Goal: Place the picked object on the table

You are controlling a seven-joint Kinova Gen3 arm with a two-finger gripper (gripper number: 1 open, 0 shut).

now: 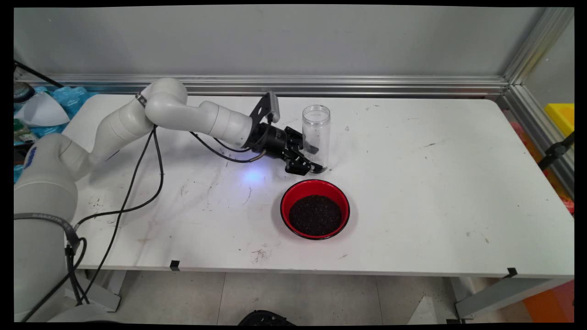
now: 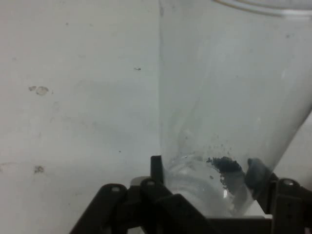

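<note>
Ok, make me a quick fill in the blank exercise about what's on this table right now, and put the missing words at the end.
1. The gripper has its fingers on either side of a clear plastic ____, which stands upright on the white table.
2. The bowl in front of the clear container is ____ on the inside.
3. The bowl is filled with dark ____ material.
4. The clear container is nearly ____, with only a few dark specks at its bottom.

Missing words: jar; red; granular; empty
</note>
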